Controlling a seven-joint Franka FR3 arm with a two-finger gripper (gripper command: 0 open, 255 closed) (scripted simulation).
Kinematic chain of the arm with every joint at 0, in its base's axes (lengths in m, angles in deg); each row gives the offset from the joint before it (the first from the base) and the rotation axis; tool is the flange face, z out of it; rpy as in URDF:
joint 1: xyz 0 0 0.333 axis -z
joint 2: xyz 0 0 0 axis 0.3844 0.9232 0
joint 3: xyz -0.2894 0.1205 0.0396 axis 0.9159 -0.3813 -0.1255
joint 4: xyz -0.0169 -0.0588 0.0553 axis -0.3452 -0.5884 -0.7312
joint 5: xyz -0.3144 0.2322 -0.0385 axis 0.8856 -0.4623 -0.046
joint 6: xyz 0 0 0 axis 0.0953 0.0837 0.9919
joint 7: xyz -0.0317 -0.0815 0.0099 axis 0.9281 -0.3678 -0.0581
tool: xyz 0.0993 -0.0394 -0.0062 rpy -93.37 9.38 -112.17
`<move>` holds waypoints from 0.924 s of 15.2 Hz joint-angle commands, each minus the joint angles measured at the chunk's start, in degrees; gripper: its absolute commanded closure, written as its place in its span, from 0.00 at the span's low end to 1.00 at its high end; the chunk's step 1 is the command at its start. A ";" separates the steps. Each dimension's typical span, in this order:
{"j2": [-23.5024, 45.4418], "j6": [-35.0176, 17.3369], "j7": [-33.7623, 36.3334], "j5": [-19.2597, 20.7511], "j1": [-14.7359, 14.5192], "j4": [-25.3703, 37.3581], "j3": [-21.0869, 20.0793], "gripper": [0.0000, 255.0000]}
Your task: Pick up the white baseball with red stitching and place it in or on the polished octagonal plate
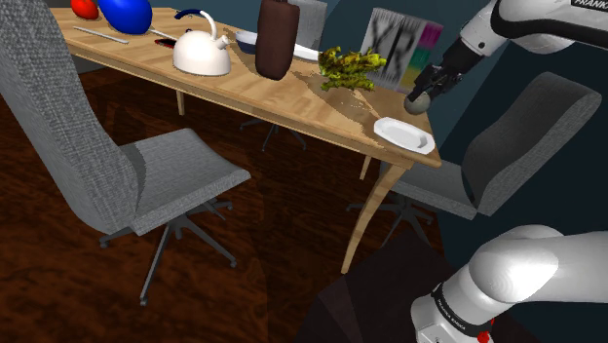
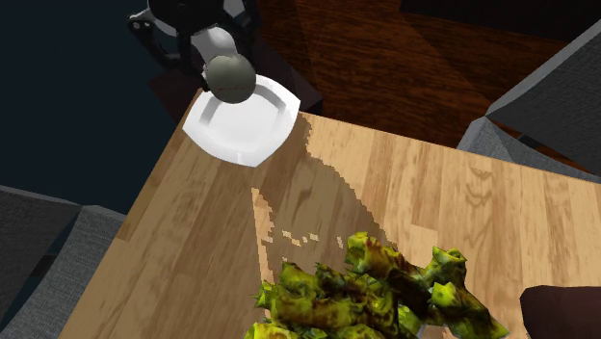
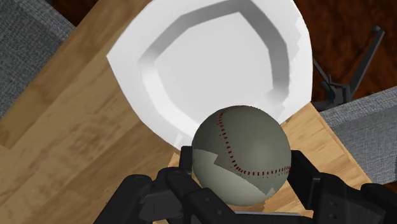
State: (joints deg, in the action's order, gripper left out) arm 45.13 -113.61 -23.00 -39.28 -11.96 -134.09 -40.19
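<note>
While the end effector (image 3: 242, 170) clasps it, the dull grey baseball (image 3: 245, 143) shows red stitching.

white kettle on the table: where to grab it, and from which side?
Take the dark arched handle over the top of the white kettle, coming straight down, fingers across the handle's band. The kettle stands upright, its body is broad and rounded, and the handle looks like its one slim part. The gripper is shut on the greyish baseball, so I'd release that first.
</note>
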 commanded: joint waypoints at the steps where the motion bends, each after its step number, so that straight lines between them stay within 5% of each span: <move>1: -0.78 -1.37 -0.09 0.04 0.09 -2.15 -0.01 1.00; 14: -2.03 -9.39 -0.91 0.06 0.31 -11.46 0.29 1.00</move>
State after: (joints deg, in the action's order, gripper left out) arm 43.11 -122.82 -23.88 -39.21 -11.65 -145.38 -39.92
